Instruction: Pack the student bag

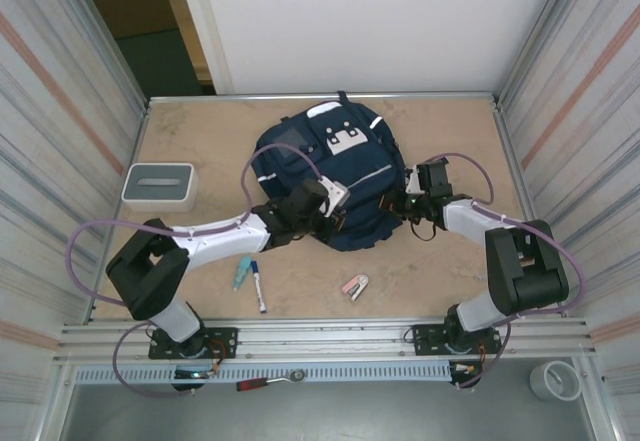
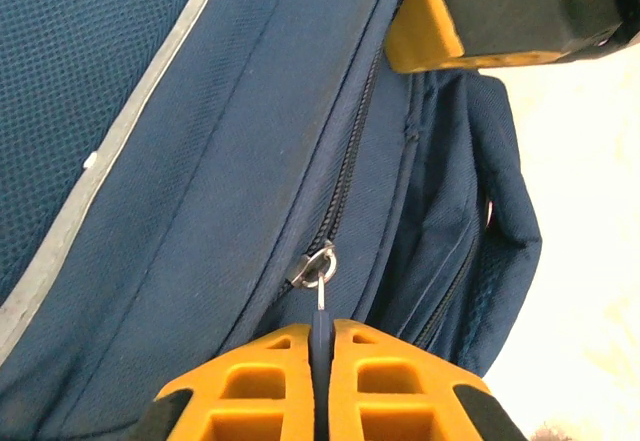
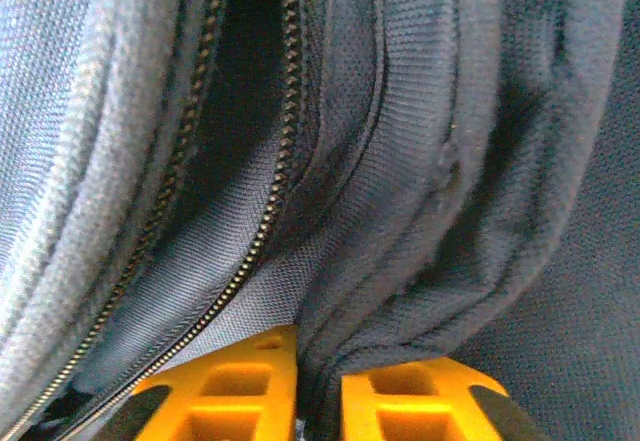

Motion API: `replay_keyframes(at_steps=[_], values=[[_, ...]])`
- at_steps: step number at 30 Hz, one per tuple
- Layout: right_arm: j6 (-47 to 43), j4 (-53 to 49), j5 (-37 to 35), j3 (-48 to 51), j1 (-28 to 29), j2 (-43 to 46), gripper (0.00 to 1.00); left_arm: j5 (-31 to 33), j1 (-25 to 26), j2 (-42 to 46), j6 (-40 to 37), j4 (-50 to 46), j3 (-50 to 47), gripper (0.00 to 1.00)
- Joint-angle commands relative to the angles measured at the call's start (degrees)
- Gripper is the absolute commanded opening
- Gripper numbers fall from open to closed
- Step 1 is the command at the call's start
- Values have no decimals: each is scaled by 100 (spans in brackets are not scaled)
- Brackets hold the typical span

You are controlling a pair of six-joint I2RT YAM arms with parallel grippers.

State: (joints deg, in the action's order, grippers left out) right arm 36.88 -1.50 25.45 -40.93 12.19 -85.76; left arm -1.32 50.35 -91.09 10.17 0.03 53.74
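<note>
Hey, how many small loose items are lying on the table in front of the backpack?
3: a teal item and a blue-capped marker side by side at the left, and a pink item further right. The backpack may hide more.

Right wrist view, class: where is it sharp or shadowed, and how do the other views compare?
Right wrist view: zip teeth on the backpack are crisp, the fold pinched by the right gripper sits in shadow. Left wrist view: the zip pull in the left gripper is sharp, the table glares white. Top view: even light.
</note>
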Motion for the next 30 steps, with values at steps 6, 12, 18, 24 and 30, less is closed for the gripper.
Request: replay_keyframes(at_steps=[6, 12, 18, 24, 30], values=[[-484, -469, -544, 14, -433, 525, 0, 387, -547, 757, -178, -137, -524, 0], [-633, -544, -360, -37, -471, 528, 0, 266, -1037, 1035, -200, -113, -750, 0], [-828, -624, -63, -173, -438, 351, 0, 174, -1265, 899, -235, -35, -666, 0], [-971, -741, -12, -236, -393, 263, 0, 233, -1560, 577, -186, -3, -410, 0], [-996, -742, 8, -222, -292, 212, 0, 324, -1769, 119, -251, -24, -23, 4]])
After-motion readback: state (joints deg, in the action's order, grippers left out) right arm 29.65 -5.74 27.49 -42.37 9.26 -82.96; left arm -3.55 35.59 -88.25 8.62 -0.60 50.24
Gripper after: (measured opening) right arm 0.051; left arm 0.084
